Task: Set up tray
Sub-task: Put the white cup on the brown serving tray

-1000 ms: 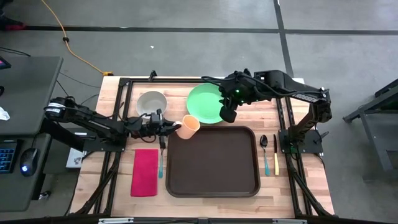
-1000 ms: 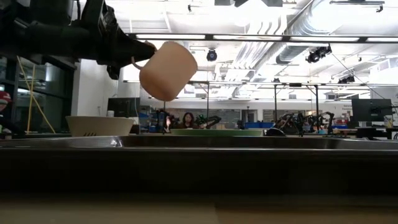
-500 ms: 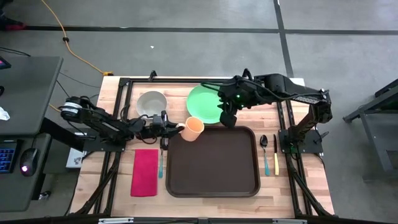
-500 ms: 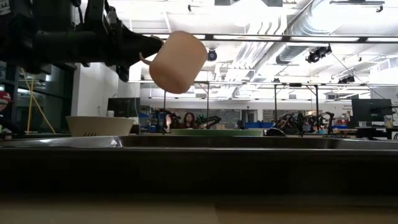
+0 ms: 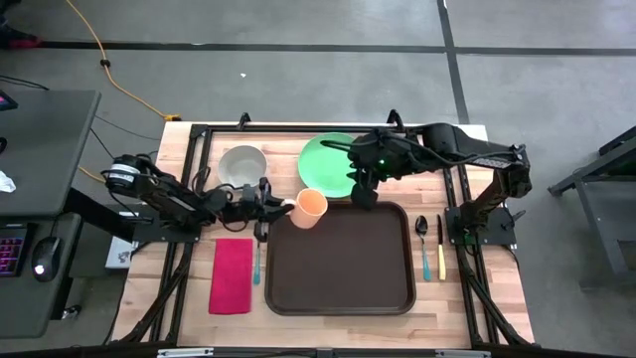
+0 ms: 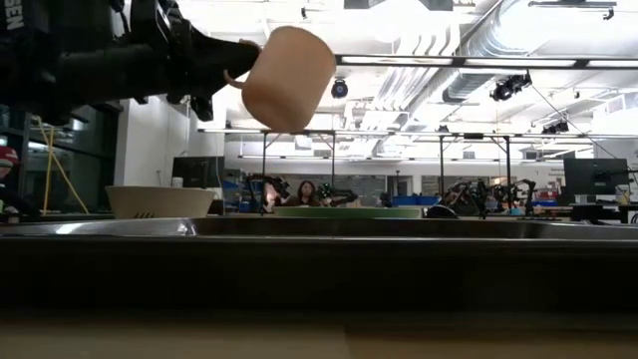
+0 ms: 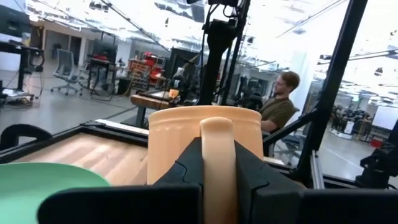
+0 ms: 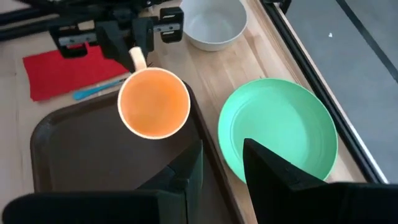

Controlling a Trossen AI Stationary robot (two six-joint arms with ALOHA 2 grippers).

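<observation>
Surface (image 5: 189,298) first: wood, w/ the tray (image 5: 339,283) at centre front, bare, nothing set on it yet. Green plate (image 5: 328,164) sat just behind its far edge, white bowl (image 5: 242,163) to the plate's left, red napkin (image 5: 232,274) left of the tray w/ a blue-handled utensil (image 5: 257,261) between them; more cutlery (image 5: 430,245) to the tray's right. Your left claw (image 5: 281,206) was clamped on the orange cup (image 5: 309,207) by its handle, cup in the air over the tray's far-left corner. Right claw (image 8: 222,162) hung above the plate's edge, fingers apart, gripping nothing. So setup looked barely begun: cup not yet down, plate, bowl, napkin & cutlery all left.
</observation>
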